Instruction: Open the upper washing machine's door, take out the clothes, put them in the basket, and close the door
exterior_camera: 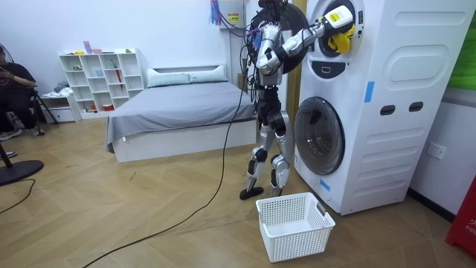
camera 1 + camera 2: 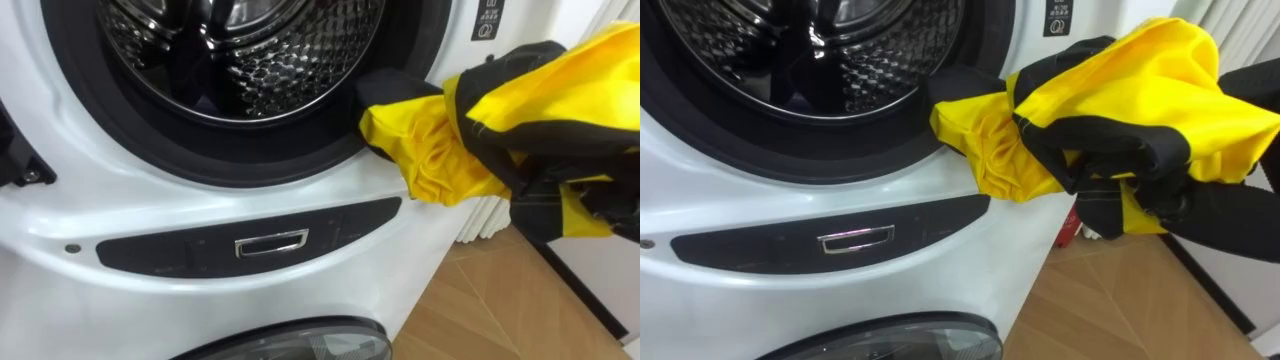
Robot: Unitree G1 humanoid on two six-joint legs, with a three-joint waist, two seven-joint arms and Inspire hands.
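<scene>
Draping over right hand (image 2: 1232, 226), yellow-black garment (image 2: 1120, 90)

Light wooden plank floor (image 1: 149, 201). Tall white stacked washing-machine tower (image 1: 387, 112) stands near its edge on the room view's right, robot close before it. White slatted plastic basket (image 1: 294, 225) near the tower's foot. Grey-covered bed (image 1: 175, 112) and white cubby shelf unit (image 1: 100, 82) along the far edge.

Light wood-plank floor (image 1: 111, 216) throughout. Plain white wall (image 1: 149, 30) behind. Low bed (image 1: 178, 104) with grey cover against far wall, white pillow (image 1: 186, 74) at its head. White cubby shelf (image 1: 100, 78) at room view's left (small oddments inside, too small to tell). Bright, even light.
</scene>
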